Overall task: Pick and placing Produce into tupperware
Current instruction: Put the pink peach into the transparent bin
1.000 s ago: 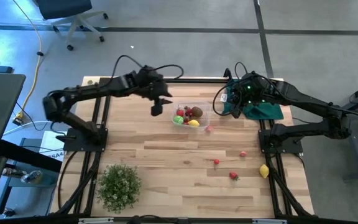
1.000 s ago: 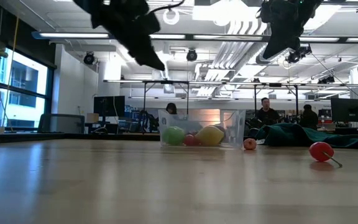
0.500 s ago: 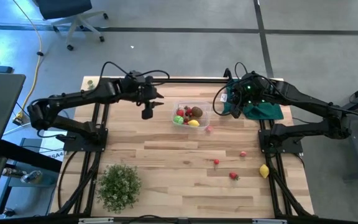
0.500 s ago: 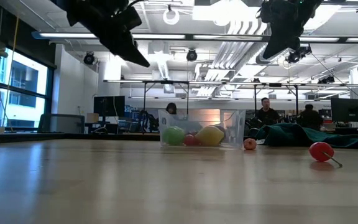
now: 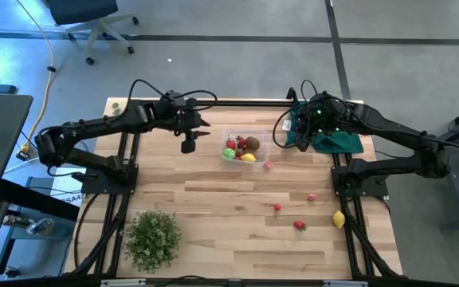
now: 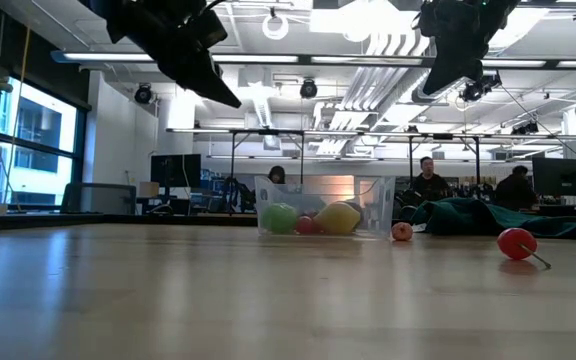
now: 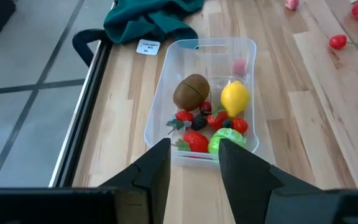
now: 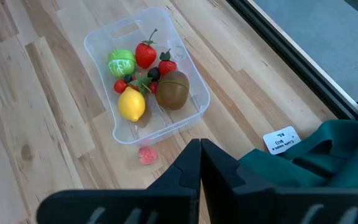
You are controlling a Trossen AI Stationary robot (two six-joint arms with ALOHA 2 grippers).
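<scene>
**Both my grippers up off the table, tub part filled**

From above: the tupperware (image 5: 245,147) sits at the table's far middle, holding a kiwi (image 5: 252,143), a lemon (image 5: 249,158), a green ball (image 5: 229,154) and small red fruits. My left gripper (image 5: 188,145) hangs just left of it; my right gripper (image 5: 302,137) is over the green cloth (image 5: 335,140). 3 red fruits and another lemon (image 5: 339,218) lie loose toward the near right.

At table height: both grippers hang high, clear of the wood.

Left wrist: my fingers (image 7: 153,171) are spread apart, holding nothing, the tub beyond them.

Right wrist: my fingers (image 8: 191,168) are pressed together, empty; a pink fruit (image 8: 146,155) lies just outside the tub.
</scene>
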